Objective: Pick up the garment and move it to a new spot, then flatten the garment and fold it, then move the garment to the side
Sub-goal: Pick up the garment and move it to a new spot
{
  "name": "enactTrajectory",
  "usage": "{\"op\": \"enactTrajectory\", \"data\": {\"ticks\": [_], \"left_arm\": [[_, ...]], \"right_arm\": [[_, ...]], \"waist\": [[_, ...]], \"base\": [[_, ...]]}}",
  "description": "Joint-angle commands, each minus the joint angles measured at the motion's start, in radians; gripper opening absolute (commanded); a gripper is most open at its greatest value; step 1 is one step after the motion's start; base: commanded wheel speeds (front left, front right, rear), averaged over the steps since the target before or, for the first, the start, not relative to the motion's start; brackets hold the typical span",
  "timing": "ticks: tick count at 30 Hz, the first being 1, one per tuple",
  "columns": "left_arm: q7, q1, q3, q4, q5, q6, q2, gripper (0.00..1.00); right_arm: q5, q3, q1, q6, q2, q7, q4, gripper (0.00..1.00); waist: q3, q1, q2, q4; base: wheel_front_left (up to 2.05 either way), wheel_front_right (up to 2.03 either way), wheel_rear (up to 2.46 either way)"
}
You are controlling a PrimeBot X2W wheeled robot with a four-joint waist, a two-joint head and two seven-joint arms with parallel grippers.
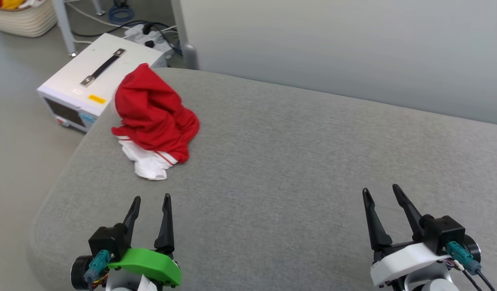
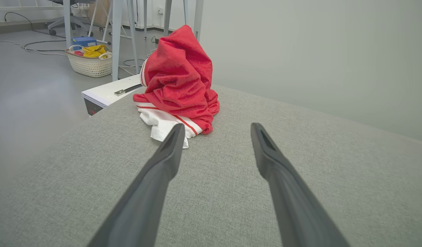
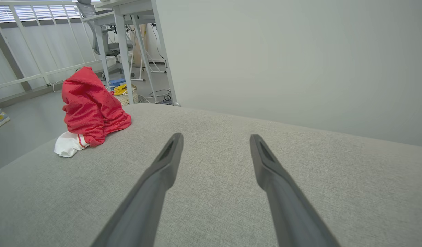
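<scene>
Red garment (image 1: 153, 115) crumpled upright, white sleeve showing

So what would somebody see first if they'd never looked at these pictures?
The bright red garment, crumpled in a tall heap with white cloth poking out, sits near the far left corner of the grey cushioned surface. Next come the left gripper and right gripper, both open and empty, at the near edge. A white box with a handle stands on the floor beyond.

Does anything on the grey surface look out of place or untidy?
Yes. The garment is not spread out: it sits crumpled in a tall heap near the far left edge of the grey padded surface, with a white part sticking out below.
</scene>
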Motion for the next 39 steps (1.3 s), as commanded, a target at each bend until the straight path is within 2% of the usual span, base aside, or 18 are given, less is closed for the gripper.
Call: {"op": "enactTrajectory", "data": {"ticks": [1, 10, 20, 26, 32, 36, 39], "left_arm": [[-0.01, 0.0, 0.003, 0.006, -0.007, -0.006, -0.005, 1.0], [-0.016, 0.002, -0.004, 0.013, 0.0, -0.016, -0.005, 1.0], [-0.016, 0.006, -0.011, 0.006, 0.008, -0.015, -0.005, 1.0], [-0.016, 0.004, -0.002, -0.004, 0.003, -0.011, -0.005, 1.0], [-0.016, -0.025, -0.009, 0.023, 0.001, -0.02, -0.005, 1.0], [-0.016, -0.1, -0.011, 0.097, 0.013, -0.031, 0.007, 1.0], [-0.015, -0.2, -0.028, 0.187, 0.013, -0.038, 0.041, 1.0]], "right_arm": [[0.007, 0.005, -0.009, -0.001, -0.002, -0.012, 0.006, 1.0], [0.02, 0.007, -0.012, -0.001, -0.002, -0.019, 0.016, 1.0], [0.033, 0.018, -0.014, -0.001, -0.002, -0.019, 0.019, 1.0], [0.02, 0.019, -0.027, -0.001, -0.002, -0.019, 0.017, 1.0], [-0.004, 0.02, -0.049, -0.001, -0.005, -0.019, 0.006, 1.0], [-0.021, 0.025, -0.081, -0.001, -0.024, -0.019, -0.01, 1.0], [-0.031, 0.027, -0.11, -0.001, -0.036, -0.019, -0.027, 1.0]], "waist": [[0.001, -0.0001, 0.0, 0.064], [-0.004, -0.0001, 0.0, 0.147], [-0.003, -0.0001, 0.0, 0.171], [0.017, -0.0001, 0.0, 0.16], [0.083, -0.0001, 0.0, 0.124], [0.157, -0.0001, 0.0, 0.085], [0.219, -0.0001, 0.0, 0.048]], "base": [[0.0, 0.0, 0.0], [0.0, 0.0, 0.0], [0.0, 0.0, 0.0], [0.0, 0.0, 0.0], [0.0, 0.0, 0.0], [0.0, 0.0, 0.0], [0.0, 0.0, 0.0]]}}
